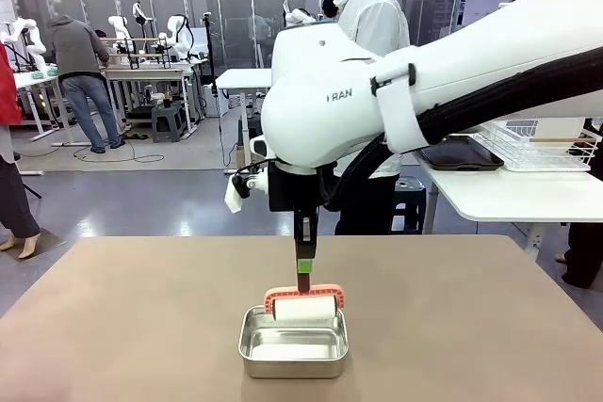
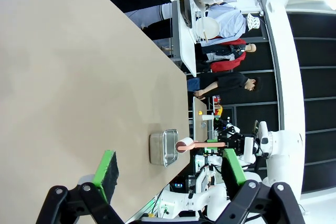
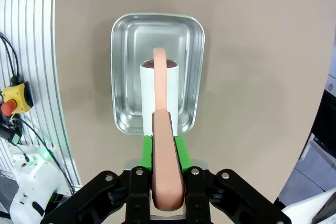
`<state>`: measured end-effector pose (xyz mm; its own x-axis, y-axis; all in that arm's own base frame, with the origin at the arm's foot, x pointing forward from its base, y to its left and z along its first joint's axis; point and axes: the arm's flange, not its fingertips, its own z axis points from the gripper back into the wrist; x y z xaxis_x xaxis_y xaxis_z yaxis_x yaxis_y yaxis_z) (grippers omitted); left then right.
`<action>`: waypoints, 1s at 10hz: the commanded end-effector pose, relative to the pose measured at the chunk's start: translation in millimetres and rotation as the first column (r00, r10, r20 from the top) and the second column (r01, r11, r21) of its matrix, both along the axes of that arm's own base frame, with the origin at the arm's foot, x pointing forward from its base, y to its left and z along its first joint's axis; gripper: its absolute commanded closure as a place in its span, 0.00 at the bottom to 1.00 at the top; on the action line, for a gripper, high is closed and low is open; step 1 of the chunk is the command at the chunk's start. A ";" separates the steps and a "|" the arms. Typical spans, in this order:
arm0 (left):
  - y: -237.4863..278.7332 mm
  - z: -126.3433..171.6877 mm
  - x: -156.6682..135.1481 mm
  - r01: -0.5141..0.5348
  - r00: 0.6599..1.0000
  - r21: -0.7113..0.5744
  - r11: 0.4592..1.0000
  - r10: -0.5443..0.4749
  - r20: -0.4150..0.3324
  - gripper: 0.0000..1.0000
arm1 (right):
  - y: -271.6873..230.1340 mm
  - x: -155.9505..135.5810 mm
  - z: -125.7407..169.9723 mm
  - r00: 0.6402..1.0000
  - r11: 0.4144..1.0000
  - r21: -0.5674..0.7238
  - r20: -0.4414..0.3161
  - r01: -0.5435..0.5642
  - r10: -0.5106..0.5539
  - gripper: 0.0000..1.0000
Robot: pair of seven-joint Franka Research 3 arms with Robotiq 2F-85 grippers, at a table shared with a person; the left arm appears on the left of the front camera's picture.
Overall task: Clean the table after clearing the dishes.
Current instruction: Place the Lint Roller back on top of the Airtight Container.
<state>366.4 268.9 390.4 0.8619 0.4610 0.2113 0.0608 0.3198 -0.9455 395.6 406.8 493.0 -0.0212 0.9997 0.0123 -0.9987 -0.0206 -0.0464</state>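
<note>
Front view: the right gripper (image 1: pixel 304 275), clenched on the upright handle of a pink-framed lint roller (image 1: pixel 303 305), holds its white roll at the far rim of the steel pan (image 1: pixel 294 343) on the taupe table (image 1: pixel 141 317); a person (image 1: pixel 372 25) stands at the far side. The roller is judged light and rigid, its sheet tacky, so the handle is the sensible place to grip. Left wrist view: the left gripper (image 2: pixel 168 169) hangs released, green pads (image 2: pixel 107 169) spread wide and holding nothing, above the table edge, with pan and roller beyond. Right wrist view: the pads (image 3: pixel 147 150) pinch the handle near its end; the roll hangs above the pan; the tabletop is bare of dishes
</note>
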 end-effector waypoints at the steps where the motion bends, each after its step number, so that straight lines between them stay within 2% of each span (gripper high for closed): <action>1: 0.1 4.8 -3.0 -0.005 1.000 -0.007 1.000 0.004 -0.008 0.00 | 12.4 9.1 -10.7 1.000 0.999 0.035 0.006 0.025 -0.025 0.80; 7: 0.1 4.8 -3.0 -0.005 1.000 -0.007 1.000 0.004 -0.008 0.00 | 9.5 39.4 -57.5 0.998 0.997 0.061 -0.028 0.055 -0.053 0.80; 8: 0.1 4.8 -3.0 -0.005 1.000 -0.007 1.000 0.004 -0.008 0.00 | 7.9 43.4 -65.6 0.999 0.998 0.045 -0.009 0.048 -0.047 0.80; 10: 0.1 4.8 -3.0 -0.005 1.000 -0.007 1.000 0.004 -0.008 0.00 | 3.5 52.0 -88.1 0.998 0.996 0.068 -0.037 0.058 -0.056 0.80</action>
<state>366.4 268.9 390.4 0.8619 0.4610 0.2113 0.0608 0.3197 -0.9455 444.5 414.4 416.8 0.0234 0.9976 0.0659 -0.9997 0.0230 0.0060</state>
